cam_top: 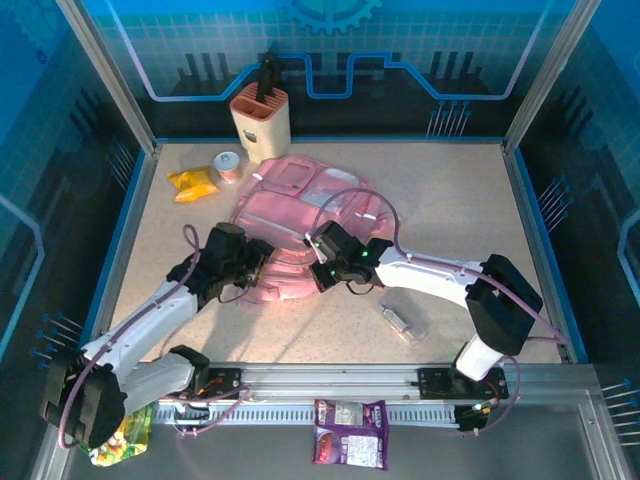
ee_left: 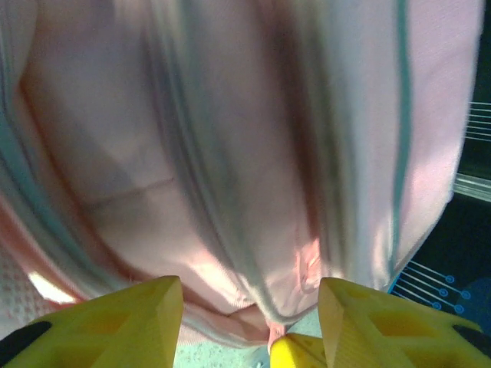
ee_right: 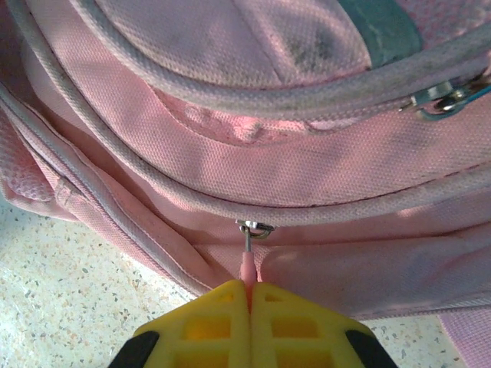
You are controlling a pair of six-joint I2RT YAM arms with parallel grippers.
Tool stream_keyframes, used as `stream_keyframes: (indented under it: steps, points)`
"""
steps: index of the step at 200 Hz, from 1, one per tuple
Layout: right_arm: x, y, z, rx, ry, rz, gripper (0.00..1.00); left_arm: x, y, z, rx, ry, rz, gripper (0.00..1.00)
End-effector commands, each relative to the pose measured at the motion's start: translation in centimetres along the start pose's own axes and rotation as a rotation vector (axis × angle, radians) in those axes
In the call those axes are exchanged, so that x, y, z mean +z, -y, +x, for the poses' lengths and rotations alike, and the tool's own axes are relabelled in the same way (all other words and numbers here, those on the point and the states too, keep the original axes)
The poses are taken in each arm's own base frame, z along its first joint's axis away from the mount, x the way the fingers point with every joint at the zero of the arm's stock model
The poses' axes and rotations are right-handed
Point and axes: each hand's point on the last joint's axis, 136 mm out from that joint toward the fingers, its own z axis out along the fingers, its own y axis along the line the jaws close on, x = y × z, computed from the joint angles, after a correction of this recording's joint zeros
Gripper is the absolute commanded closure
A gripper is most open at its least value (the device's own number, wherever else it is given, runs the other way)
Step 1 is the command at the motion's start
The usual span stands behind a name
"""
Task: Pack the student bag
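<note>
ok so the student bag (cam_top: 300,205) is lying flat pretty much dead centre of the table (cam_top: 450,210), pink with that pale zip trim, and both arms are at its near edge

left gripper (cam_top: 245,265) is at about 7 o'clock on the bag. In its wrist cam the two yellow fingers (ee_left: 130,322) are spread apart, with a blurry fold of the pink fabric (ee_left: 230,153) hanging over the gap between them. So it's let go, nothing pinched as far as I can see

right gripper (cam_top: 325,262) is at about 5 o'clock on the bag, and this one is clamped. In the right wrist cam the gripper (ee_right: 249,287) has its fingers pressed together on the little pink zip pull (ee_right: 245,268), which hangs from a metal slider (ee_right: 255,228) on one of the zip lines. There's another slider (ee_right: 449,98) at 2 o'clock in that view, on the upper zip

other stuff on the table, going around the bag:
- beige holder (cam_top: 260,120) with something black sticking out of it, at 11 o'clock
- a small round roll-looking thing (cam_top: 229,165) and a yellow snack packet (cam_top: 193,183), both around 10 o'clock
- a clear plastic case (cam_top: 404,322) at 4 o'clock, well apart from the bag

off the table edge near the arm bases there's a purple packet (cam_top: 350,432) at 6 o'clock and a yellow-green packet (cam_top: 120,440) at 7 o'clock
</note>
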Motion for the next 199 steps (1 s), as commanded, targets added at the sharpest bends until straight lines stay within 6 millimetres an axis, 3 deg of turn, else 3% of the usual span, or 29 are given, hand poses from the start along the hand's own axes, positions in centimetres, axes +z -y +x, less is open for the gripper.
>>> stream_keyframes:
  steps: [1,27,59,87,123,157,199]
  points:
    - [0.5,-0.5,0.2,0.001,-0.027,-0.028,1.00,0.7,1.0,0.5,-0.087,0.043,0.019,0.50]
    - [0.6,-0.5,0.3,0.005,-0.025,-0.026,1.00,2.4,0.9,1.6,-0.117,0.051,0.001,0.53]
    - [0.9,-0.5,0.5,0.003,-0.031,-0.027,0.98,4.0,2.5,2.3,-0.084,0.033,0.038,0.67]
    - [1.3,-0.4,0.3,0.002,-0.033,-0.023,0.92,4.1,2.4,2.1,-0.058,0.048,-0.005,0.85]
    - [1.9,-0.7,0.0,-0.002,-0.033,-0.031,0.82,4.1,2.5,2.2,-0.053,0.042,0.007,0.98]
    - [2.6,-1.1,-0.2,-0.003,-0.037,-0.048,0.74,3.9,2.8,2.2,-0.044,0.043,0.016,1.00]
    - [2.5,0.1,-0.5,-0.009,-0.035,0.020,0.89,3.4,3.4,2.2,-0.008,0.045,0.019,1.00]
